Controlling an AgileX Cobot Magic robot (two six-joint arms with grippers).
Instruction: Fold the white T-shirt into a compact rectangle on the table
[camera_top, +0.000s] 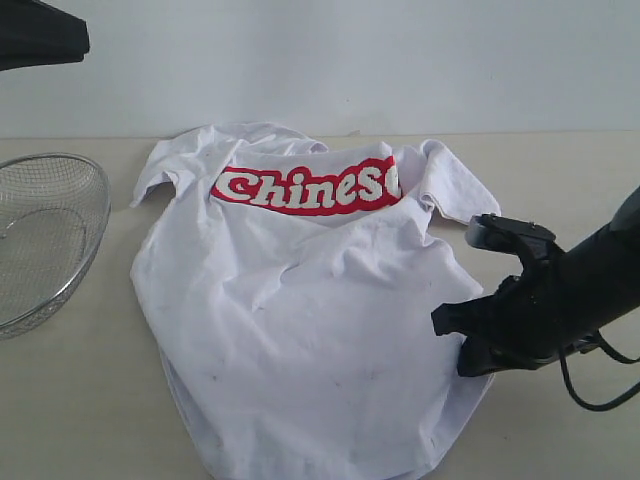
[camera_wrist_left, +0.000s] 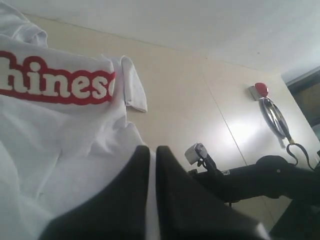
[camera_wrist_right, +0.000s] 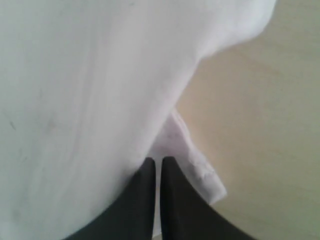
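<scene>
Black right claw, pinched fully shut, tips down at the side edge of the white short-sleeved cotton T-shirt. Gripping a sliver of cloth, or just resting against it? Cannot tell, even up close; only a loose flap of hem showing just beside the tips. Parked low at that edge, most likely, to take the side and carry it across toward the middle.

Moving outward: black right arm reaching in from the right, low over the pale beige wood-grain surface. Shirt spread across the middle of that surface, rumpled, red "Chinese" lettering at the far end with its last letter cut off by a fold, short sleeve flopped out on the right-hand side. Near end running out of the exterior view. Nowhere near a compact rectangle: looks like the very opening of the folding, nearly all of it left to do.

Further out, black left claw, also closed, nothing visibly held, hanging high off to the left and looking across at the lettering. Kept up and clear, presumably to leave room for the right side's move.

Off to the left, round wire-mesh basket, near the other sleeve but apart from it, outside the folding area. Worth watching: thin cloth slipping out of so narrow a pinch.
</scene>
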